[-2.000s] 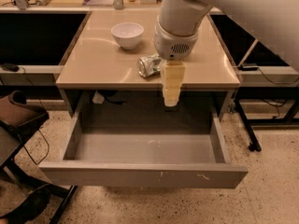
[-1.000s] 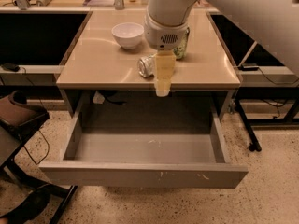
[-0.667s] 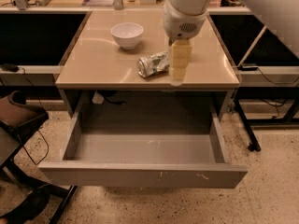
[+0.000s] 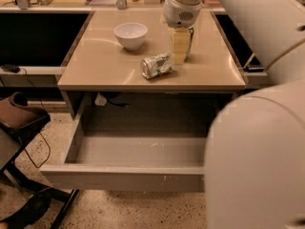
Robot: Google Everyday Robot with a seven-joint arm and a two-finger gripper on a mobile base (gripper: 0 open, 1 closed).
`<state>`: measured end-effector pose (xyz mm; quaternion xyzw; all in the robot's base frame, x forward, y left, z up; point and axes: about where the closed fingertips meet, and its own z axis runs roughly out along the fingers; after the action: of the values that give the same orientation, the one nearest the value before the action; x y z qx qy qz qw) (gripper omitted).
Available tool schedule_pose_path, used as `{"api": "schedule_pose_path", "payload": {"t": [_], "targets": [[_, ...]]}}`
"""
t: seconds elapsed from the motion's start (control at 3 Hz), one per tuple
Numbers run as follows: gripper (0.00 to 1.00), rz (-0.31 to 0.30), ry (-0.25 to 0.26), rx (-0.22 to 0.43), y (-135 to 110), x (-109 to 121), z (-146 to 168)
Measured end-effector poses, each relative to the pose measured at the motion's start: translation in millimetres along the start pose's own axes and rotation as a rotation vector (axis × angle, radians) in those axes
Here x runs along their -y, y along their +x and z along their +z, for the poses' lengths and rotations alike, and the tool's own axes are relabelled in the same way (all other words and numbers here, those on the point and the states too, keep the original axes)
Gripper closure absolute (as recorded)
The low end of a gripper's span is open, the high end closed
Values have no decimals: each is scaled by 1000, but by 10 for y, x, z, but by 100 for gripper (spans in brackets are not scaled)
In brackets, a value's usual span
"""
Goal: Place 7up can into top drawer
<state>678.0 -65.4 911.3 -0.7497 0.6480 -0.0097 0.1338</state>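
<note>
The 7up can (image 4: 156,66), silvery-white with green markings, lies on its side on the tan tabletop (image 4: 105,63), right of centre near the front. My gripper (image 4: 180,49) hangs from the white arm just right of and behind the can, low over the table and close to it. A darker green can (image 4: 190,41) is mostly hidden behind the gripper. The top drawer (image 4: 71,142) is pulled open below the table and looks empty. Its grey front panel (image 4: 124,177) faces me.
A white bowl (image 4: 130,35) stands on the table at the back left of the can. My arm's big white casing (image 4: 257,151) fills the right side of the view. A dark chair (image 4: 19,118) stands at the left on the speckled floor.
My gripper has moved from over the table's front edge back and to the right, ending beside the lying can. The arm's casing now covers the right of the view.
</note>
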Motion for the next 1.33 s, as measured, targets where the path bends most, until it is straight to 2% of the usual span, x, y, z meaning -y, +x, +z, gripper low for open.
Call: {"api": "schedule_pose_path", "payload": {"t": [0.33, 0.67, 1.33], "targets": [[0, -42, 54, 61, -226, 515, 154], [0, -36, 50, 71, -247, 513, 209], [0, -30, -64, 198, -361, 293, 812]]}}
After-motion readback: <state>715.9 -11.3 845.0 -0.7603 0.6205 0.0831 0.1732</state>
